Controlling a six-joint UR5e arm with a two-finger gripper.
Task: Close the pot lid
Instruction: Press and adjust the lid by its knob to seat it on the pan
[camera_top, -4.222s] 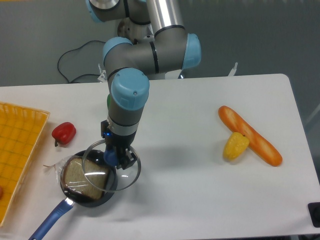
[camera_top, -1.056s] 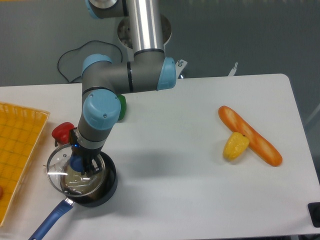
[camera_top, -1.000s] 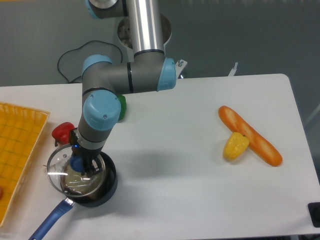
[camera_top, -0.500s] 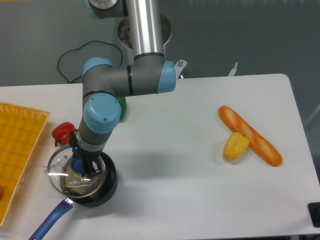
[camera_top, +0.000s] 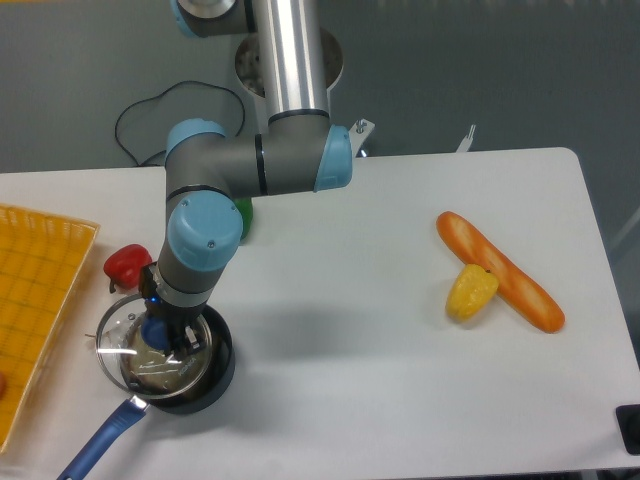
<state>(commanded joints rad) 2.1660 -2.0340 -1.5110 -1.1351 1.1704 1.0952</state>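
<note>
Hand (camera_top: 167, 337) gripping the blue knob of the lid (camera_top: 150, 347), which is sitting over the pot (camera_top: 180, 365) at the table's (camera_top: 380, 340) front left, offset leftward; seating and release seemingly remaining

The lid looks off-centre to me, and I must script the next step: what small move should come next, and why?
Probably nudge the lid slightly right, then lower it: the gripper grips its knob, yet its rim overhangs the pot on the left.

arm (camera_top: 290, 80): silver tubes | light-blue joint caps | grey housings | gripper (camera_top: 165, 335): black
</note>
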